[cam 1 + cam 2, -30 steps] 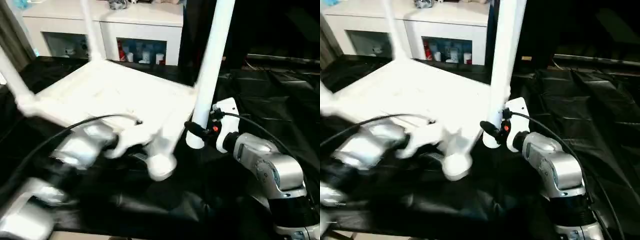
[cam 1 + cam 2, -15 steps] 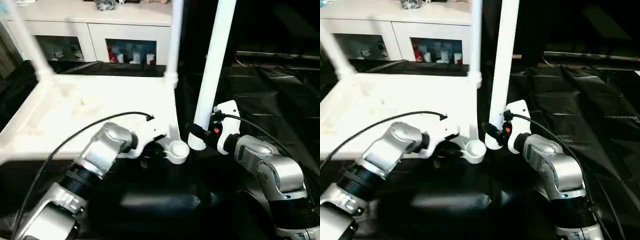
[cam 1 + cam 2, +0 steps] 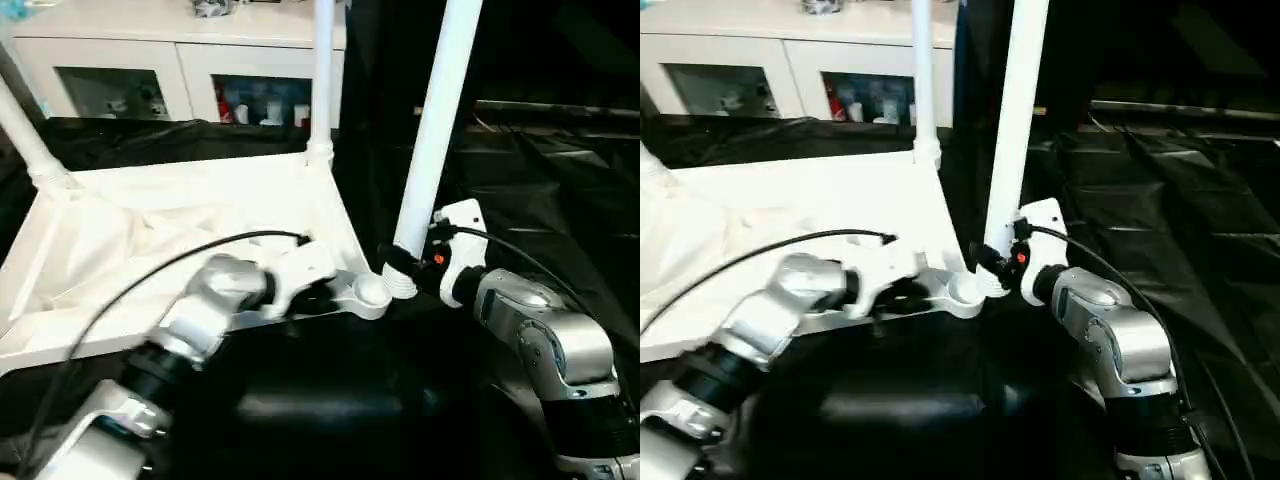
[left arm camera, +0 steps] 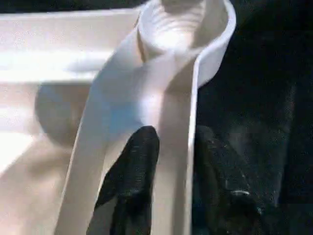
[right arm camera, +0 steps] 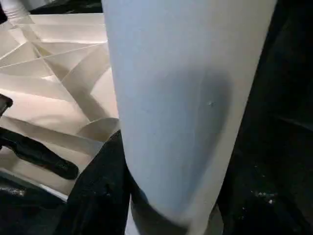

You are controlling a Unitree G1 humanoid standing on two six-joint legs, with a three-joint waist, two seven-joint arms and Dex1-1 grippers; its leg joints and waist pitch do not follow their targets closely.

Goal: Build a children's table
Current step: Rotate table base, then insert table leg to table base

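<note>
**Tabletop upside down, left gripper on rim by the empty socket, right gripper holding a loose leg**

Surface: black sheeting point(image 3: 560, 200), wrinkled, covers the work area under and right of the tabletop. Behind the tabletop: white cabinet point(image 3: 180, 50) with glass doors, small items inside, too blurred to identify.

Tabletop point(image 3: 180, 230) lies underside up on the sheeting, ribs visible. Two legs already stand in its sockets: one at the far-left corner point(image 3: 22, 130), leaning out left, one at the far-right corner point(image 3: 322, 70), roughly upright. Near-right corner socket point(image 3: 368, 292) is open, threads visible inside in the left wrist view.

Left arm: silver forearm comes in from lower left across the tabletop's near edge, cable looping over it. Left gripper point(image 4: 168, 161) sits on the tabletop's near rim just left of the empty socket, one black finger point(image 4: 134, 176) inside the rim wall, the other outside it. Jaws partly open, straddling the rim; clamped or only loose around it, can't tell.

Right arm: forearm rises from lower right, wrist bent toward the tabletop. Right gripper point(image 3: 403, 267) is closed around the lower end of a fourth leg point(image 3: 435, 130), which stands near upright, tilted slightly right. Leg's bottom end is just right of the empty socket, beside it, not in it.
</note>
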